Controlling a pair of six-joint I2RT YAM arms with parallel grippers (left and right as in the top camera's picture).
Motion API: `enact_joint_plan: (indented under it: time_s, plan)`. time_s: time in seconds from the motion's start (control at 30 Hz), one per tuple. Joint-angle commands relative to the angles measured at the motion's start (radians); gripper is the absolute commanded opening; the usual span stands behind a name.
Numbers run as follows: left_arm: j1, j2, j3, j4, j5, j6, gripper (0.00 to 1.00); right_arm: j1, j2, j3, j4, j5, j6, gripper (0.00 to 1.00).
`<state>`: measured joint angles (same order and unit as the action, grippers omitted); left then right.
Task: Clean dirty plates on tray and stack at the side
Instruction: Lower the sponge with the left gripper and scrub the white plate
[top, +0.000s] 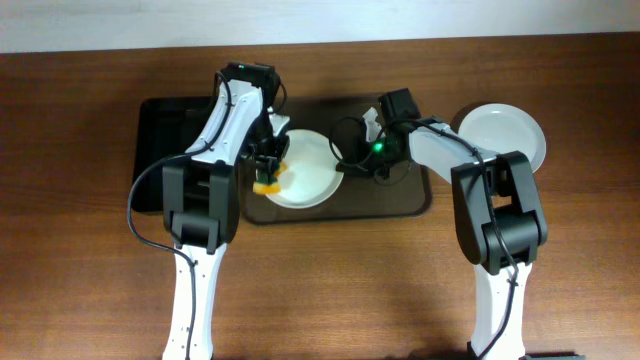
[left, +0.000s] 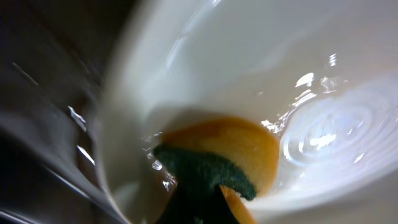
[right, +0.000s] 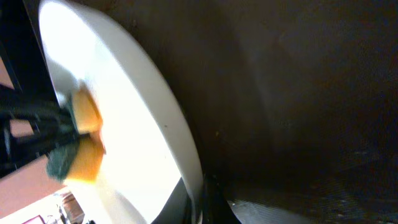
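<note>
Station: brown wooden table (top: 330, 300), two arms at work.

Item 1. The large dark brown rectangular tray (top: 400, 195) with rounded corners lies at the table's centre. A smaller black rectangular tray (top: 160, 140) lies touching or just beside its left end; the left arm hides the junction.

Item 2. A white round shallow plate (top: 310, 165) sits within the left half of the dark brown tray. Its surface shows wet glints in the left wrist view. No orange smears can be made out on the exposed part.

Item 3. The left gripper (top: 268, 168) is clenched on a yellow-orange sponge with a dark green scouring layer (top: 266, 184). The sponge is pressed against the inside of the plate near its left rim, with the green layer (left: 202, 171) nearest the camera (the fingertips show at the bottom edge of the left wrist frame).

Item 4. The right gripper (top: 347, 160) stands at the plate's right rim. In the right wrist view the rim runs down into the dark fingers at the bottom edge, so it appears to be pinching the plate there. That rim looks raised off the tray floor (right: 298, 93).

Item 5. A second white round plate (top: 505, 135) rests on the bare table to the right, well apart from the dark brown tray and untouched by either arm.
</note>
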<state>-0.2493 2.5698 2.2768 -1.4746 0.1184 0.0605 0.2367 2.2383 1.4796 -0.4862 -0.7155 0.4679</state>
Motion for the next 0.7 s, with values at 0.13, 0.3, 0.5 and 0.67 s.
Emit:
enact_joint_plan:
  time_s: [0.13, 0.3, 0.5, 0.67]
  plan:
    - [-0.025, 0.088, -0.038, 0.348, -0.119, -0.139, 0.01, -0.014, 0.059, -0.035, -0.01, 0.098, 0.036, 0.04]
    - [-0.067, 0.088, -0.037, 0.42, -0.125, -0.139, 0.01, -0.014, 0.059, -0.035, -0.01, 0.098, 0.036, 0.04]
    - [-0.099, 0.087, -0.021, 0.306, 0.072, -0.139, 0.01, -0.014, 0.059, -0.035, -0.011, 0.098, 0.033, 0.04]
    - [-0.068, 0.087, 0.035, 0.163, 0.41, -0.057, 0.01, -0.014, 0.059, -0.035, -0.011, 0.098, 0.033, 0.04]
